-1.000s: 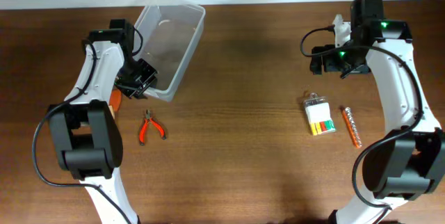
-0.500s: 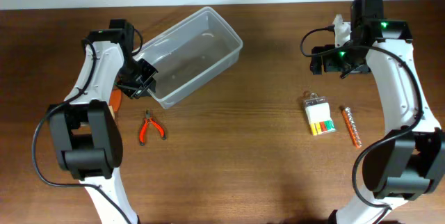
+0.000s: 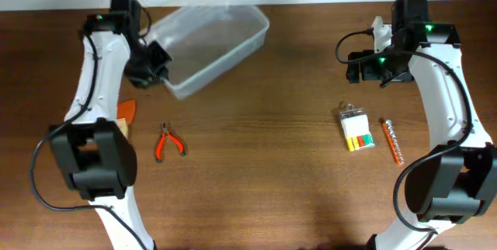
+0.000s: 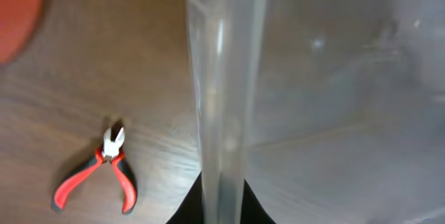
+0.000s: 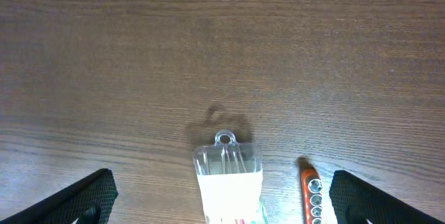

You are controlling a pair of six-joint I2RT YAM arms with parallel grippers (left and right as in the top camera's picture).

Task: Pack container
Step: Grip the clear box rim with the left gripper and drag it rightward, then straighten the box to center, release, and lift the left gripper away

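The left tool (image 3: 158, 70) is pinched tight on the near-left wall of the clear, lidless, rectangular plastic container (image 3: 213, 36), which sits angled at the far left of the brown wooden surface (image 3: 256, 172). Whether its base lies flat is unclear. The right tool (image 3: 365, 62) hangs wide and empty near the small clear packet of coloured pieces (image 3: 356, 133). Best now, I judge: hold the thin wall firmly, bring the container low and slowly toward the middle, clear of the red-handled pliers (image 3: 167, 141), and set it level
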